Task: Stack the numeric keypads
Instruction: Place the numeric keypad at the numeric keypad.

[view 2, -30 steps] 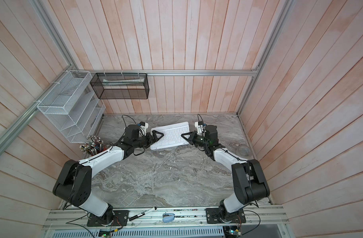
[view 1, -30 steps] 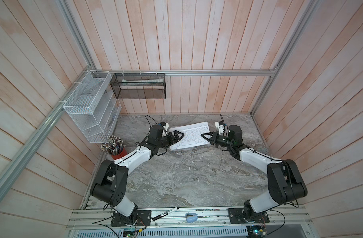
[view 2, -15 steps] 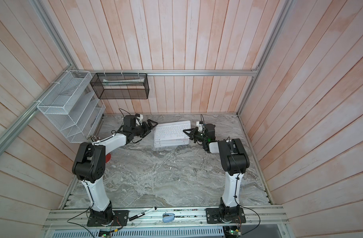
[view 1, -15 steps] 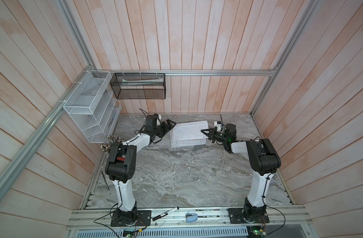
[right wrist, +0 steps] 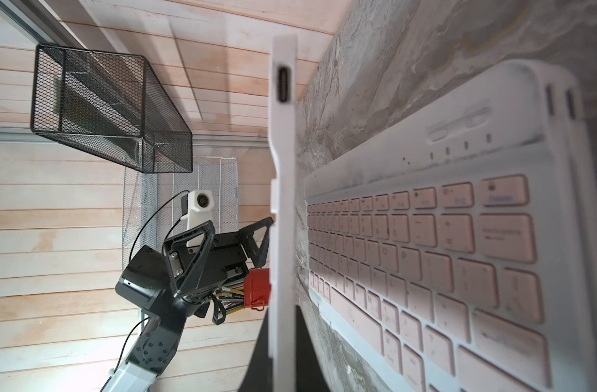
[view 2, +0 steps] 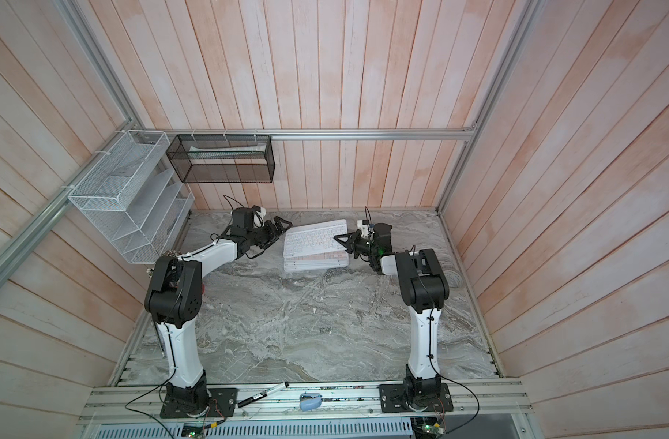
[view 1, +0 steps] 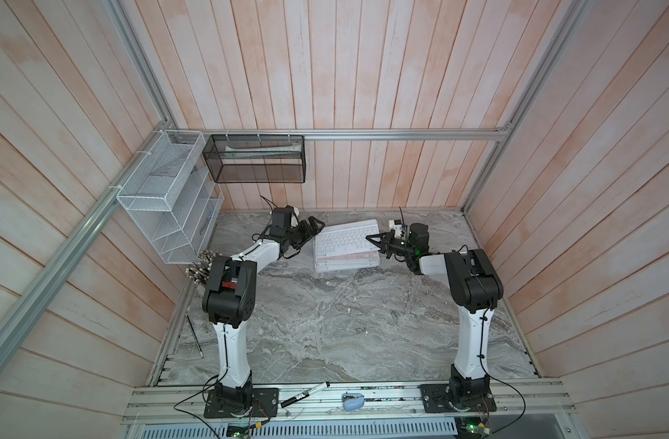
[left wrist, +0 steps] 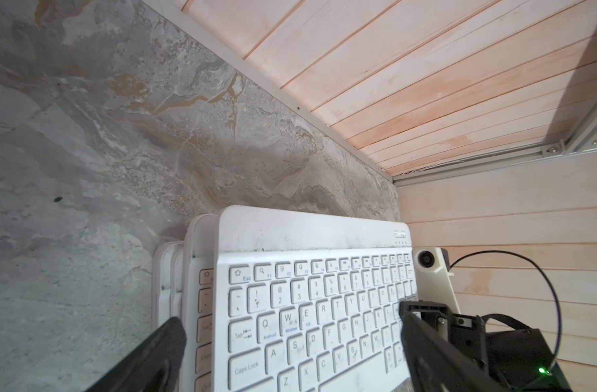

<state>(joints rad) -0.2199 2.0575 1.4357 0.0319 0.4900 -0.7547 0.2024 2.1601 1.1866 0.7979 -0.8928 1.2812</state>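
Observation:
A stack of keyboards [view 1: 346, 263] [view 2: 315, 262] lies at the back middle of the table, with a pink-keyed one [right wrist: 442, 254] [left wrist: 204, 302] showing on it. A white-keyed keyboard [view 1: 344, 239] [view 2: 313, 241] [left wrist: 307, 322] hangs tilted over the stack. My right gripper [view 1: 374, 240] [view 2: 342, 239] [right wrist: 283, 359] is shut on its right edge, which the right wrist view shows edge-on [right wrist: 283, 203]. My left gripper [view 1: 315, 224] [view 2: 283, 224] [left wrist: 290, 342] is open at the keyboard's left end, its fingers [left wrist: 164, 349] apart from the frame.
A white wire rack [view 1: 165, 197] hangs on the left wall and a black mesh basket [view 1: 255, 159] [right wrist: 103, 108] on the back wall. A red cup of pens [right wrist: 256, 288] [view 1: 199, 270] stands behind the left arm. A marker [view 1: 306, 393] lies on the front rail.
Both arms have come down. The white-keyed keyboard has shifted a little toward the back wall over the stack. The left gripper has drawn back from its left end.

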